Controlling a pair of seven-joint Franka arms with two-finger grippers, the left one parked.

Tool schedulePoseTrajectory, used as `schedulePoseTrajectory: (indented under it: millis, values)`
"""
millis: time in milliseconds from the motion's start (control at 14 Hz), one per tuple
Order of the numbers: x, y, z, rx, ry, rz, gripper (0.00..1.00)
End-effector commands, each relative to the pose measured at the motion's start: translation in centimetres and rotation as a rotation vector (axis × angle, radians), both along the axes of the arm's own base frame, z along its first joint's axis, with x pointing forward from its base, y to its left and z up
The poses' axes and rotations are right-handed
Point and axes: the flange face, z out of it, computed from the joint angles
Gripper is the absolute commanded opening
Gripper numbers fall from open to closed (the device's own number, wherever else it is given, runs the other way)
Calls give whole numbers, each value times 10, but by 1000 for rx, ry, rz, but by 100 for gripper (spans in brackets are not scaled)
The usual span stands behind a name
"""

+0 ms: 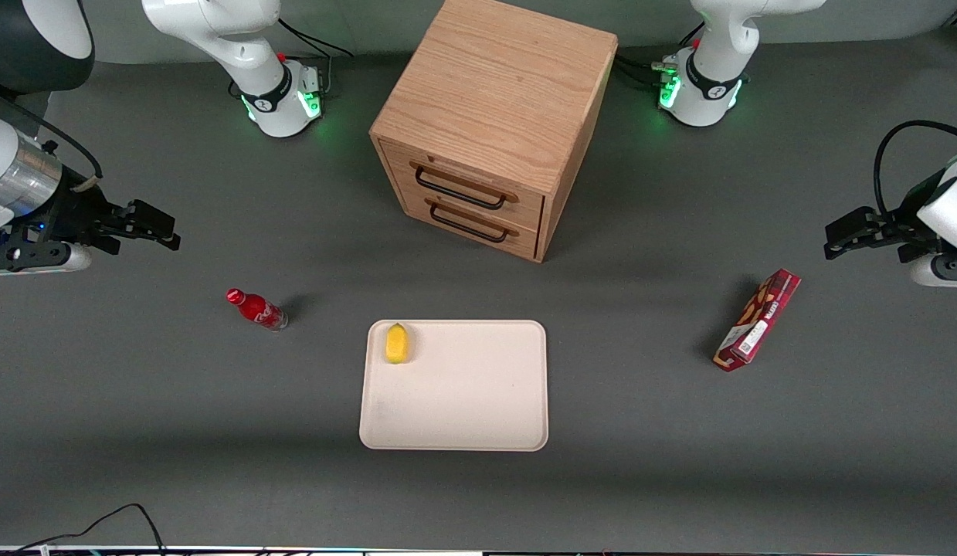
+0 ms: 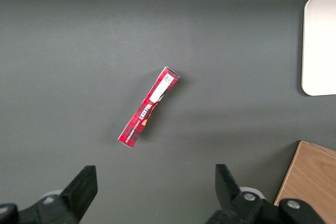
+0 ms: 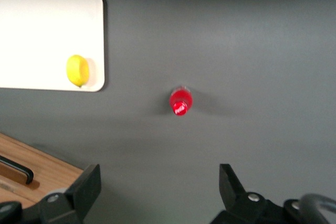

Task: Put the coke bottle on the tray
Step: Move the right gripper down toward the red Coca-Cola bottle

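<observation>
The coke bottle [image 1: 257, 309], small, slim and red with a red cap, stands on the grey table beside the tray, toward the working arm's end. In the right wrist view I see it [image 3: 180, 102] from above, cap up. The tray [image 1: 453, 384] is large, flat and cream-white; a corner of it shows in the right wrist view [image 3: 47, 35]. My right gripper [image 1: 161, 229] is open and empty, held above the table, farther from the front camera than the bottle and apart from it. In the right wrist view the gripper [image 3: 160, 184] has bare table between its fingers.
A yellow lemon [image 1: 397, 343] lies on the tray near one corner, also in the right wrist view [image 3: 77, 70]. A wooden two-drawer cabinet [image 1: 490, 123] stands farther from the front camera than the tray. A red snack box [image 1: 758, 319] lies toward the parked arm's end.
</observation>
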Motion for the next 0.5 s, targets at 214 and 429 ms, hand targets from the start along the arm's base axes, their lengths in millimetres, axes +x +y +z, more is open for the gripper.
schedulePoseTrajectory:
  millis: [214, 429]
  values:
    - [-9, -1, -90, 5, 47, 28, 100]
    - [-29, -7, -165, 4, -45, 84, 100]
